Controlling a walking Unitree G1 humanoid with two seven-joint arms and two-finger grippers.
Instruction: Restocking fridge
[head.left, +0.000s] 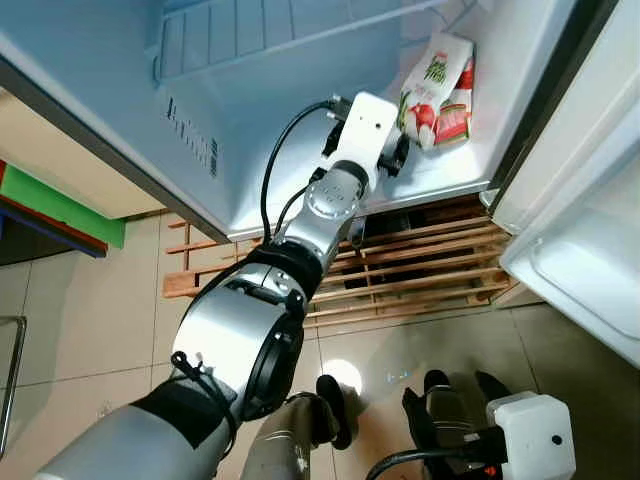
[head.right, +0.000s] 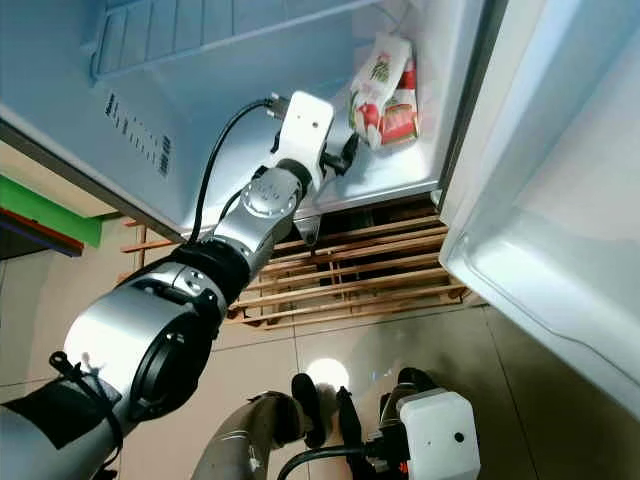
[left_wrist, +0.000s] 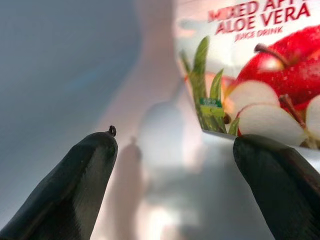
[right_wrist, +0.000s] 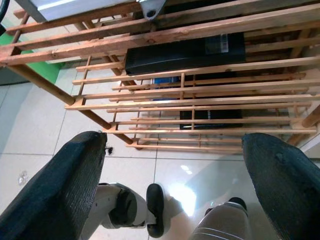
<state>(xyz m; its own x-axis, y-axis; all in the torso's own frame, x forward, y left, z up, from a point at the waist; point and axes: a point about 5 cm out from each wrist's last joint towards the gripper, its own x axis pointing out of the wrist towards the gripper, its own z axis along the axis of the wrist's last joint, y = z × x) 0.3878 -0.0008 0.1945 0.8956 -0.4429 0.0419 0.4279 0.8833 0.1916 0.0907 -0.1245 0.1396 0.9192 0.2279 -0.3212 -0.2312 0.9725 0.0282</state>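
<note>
A white juice carton (head.left: 438, 90) with red apples and "aloe vera" lettering stands in the far right corner of the open fridge's compartment (head.left: 300, 170). My left arm reaches into the fridge, and its gripper (head.left: 395, 150) stops just short of the carton. In the left wrist view the gripper (left_wrist: 172, 137) is open, with the carton (left_wrist: 260, 75) ahead of the fingertips and nothing between them. My right gripper (right_wrist: 175, 137) hangs high over the tiled floor, open and holding nothing.
The fridge door (head.left: 590, 230) stands open on the right with a door shelf. A slatted wooden rack (head.left: 420, 260) lies under the fridge, with a black box (right_wrist: 185, 52) beneath it. A green and red object (head.left: 60, 205) is at the left.
</note>
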